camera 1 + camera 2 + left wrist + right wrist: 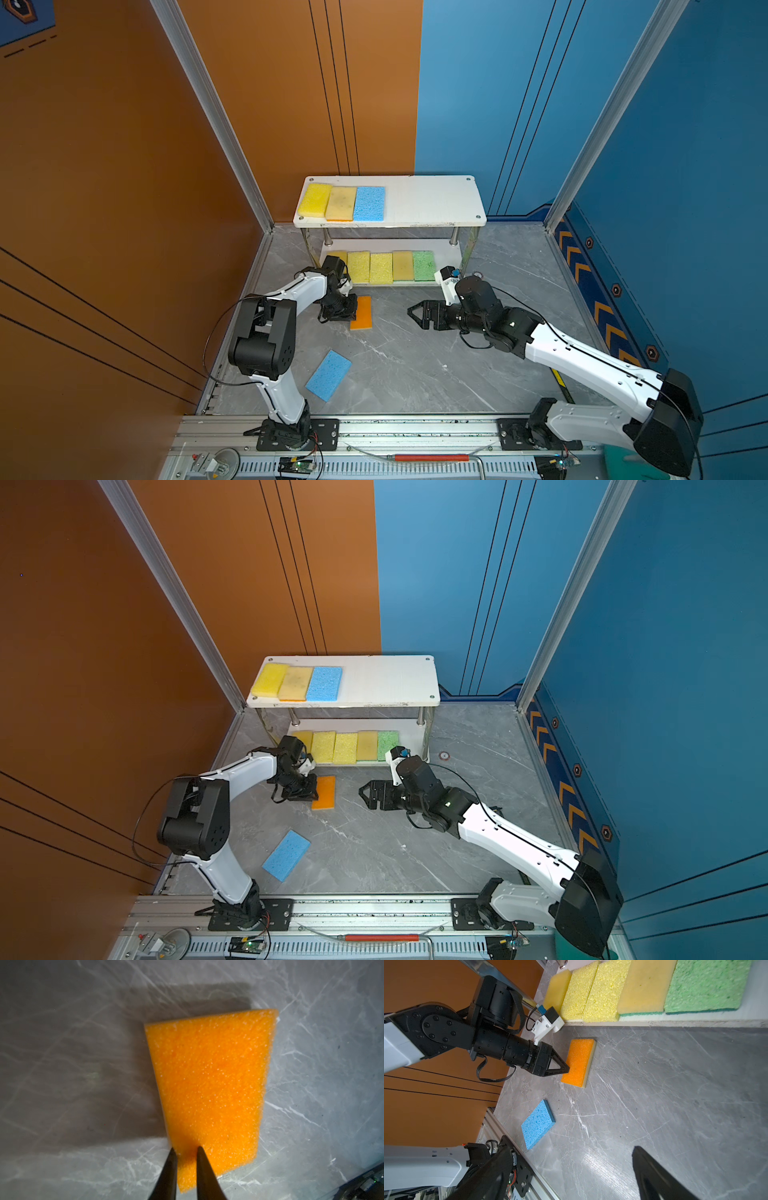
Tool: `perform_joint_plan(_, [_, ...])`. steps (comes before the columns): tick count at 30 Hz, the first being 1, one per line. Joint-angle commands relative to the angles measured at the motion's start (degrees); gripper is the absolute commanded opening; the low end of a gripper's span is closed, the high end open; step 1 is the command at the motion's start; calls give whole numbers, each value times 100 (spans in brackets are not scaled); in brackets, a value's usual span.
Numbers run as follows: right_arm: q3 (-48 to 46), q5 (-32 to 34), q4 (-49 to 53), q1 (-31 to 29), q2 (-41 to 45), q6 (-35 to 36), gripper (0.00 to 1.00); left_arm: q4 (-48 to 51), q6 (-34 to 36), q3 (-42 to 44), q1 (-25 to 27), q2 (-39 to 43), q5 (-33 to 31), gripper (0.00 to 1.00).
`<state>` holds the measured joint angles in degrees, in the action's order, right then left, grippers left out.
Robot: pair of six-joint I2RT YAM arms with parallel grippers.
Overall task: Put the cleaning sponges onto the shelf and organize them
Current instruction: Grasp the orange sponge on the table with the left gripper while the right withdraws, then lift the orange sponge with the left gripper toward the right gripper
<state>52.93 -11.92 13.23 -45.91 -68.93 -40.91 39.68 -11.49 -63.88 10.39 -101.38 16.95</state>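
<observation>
Left jaws pinch orange sponge (pixel 209 1088), wrist close-up

Robot test cell: aluminium frame (pixel 214 116), rail-mounted arms (pixel 582 357)

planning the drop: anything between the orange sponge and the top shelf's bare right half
Nothing visible does: open floor lies between the orange sponge, in the left gripper, and the shelf; the right gripper sits aside.

End sponge (pixel 306 739) partly behind left arm (pixel 245 771)
</observation>
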Motion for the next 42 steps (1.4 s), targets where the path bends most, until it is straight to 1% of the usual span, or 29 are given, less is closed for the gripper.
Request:
perform_joint_plan(1, [-93, 33, -90, 47, 135, -73, 92, 136, -24, 74, 75, -104, 357, 6])
perform_joint_plan(6, [-107, -186, -90, 60, -18, -67, 92, 22, -307, 265, 248, 363, 763, 4])
perform_joint_plan(8, [-123, -287, -123, 38, -176, -58, 91, -249, -637, 445, 312, 739, 1080, 4])
perform_joint_plan(11, [-175, -431, -280, -20, -424, -82, 90, -778, -1230, 1044, 487, 1362, 1425, 4])
perform_joint_plan(16, [-130, -574, -473, -200, -958, -96, 85, -1833, -2238, 1836, 938, 2409, 1566, 4])
perform_joint_plan(21, [-78, -544, -698, -338, -1236, -139, 79, -2389, -2818, 2359, 1214, 3045, 1535, 4])
perform_joint_plan(23, [-70, -507, -724, -345, -1276, -175, 74, -2452, -2902, 2454, 1259, 3225, 1499, 4])
perform_joint_plan(27, [-115, -461, -767, -356, -1248, -242, 70, -2452, -2974, 2581, 1298, 3482, 1396, 4])
perform_joint_plan(30, [-107, -451, -765, -391, -1255, -282, 62, -2456, -2992, 2608, 1299, 3546, 1341, 4])
perform_joint_plan(33, [-93, -434, -738, -430, -1281, -278, 60, -2452, -3026, 2591, 1306, 3581, 1310, 4])
perform_joint_plan(34, [-82, -419, -714, -434, -1295, -280, 58, -2455, -3034, 2584, 1315, 3584, 1304, 4])
perform_joint_plan(37, [-79, -369, -688, -432, -1305, -259, 56, -2456, -3050, 2573, 1325, 3607, 1310, 4])
perform_joint_plan(39, [-63, -338, -659, -428, -1325, -256, 52, -2456, -3061, 2573, 1327, 3621, 1307, 4])
perform_joint_plan(42, [-42, -324, -663, -427, -1372, -251, 50, -2452, -3085, 2569, 1336, 3634, 1321, 4])
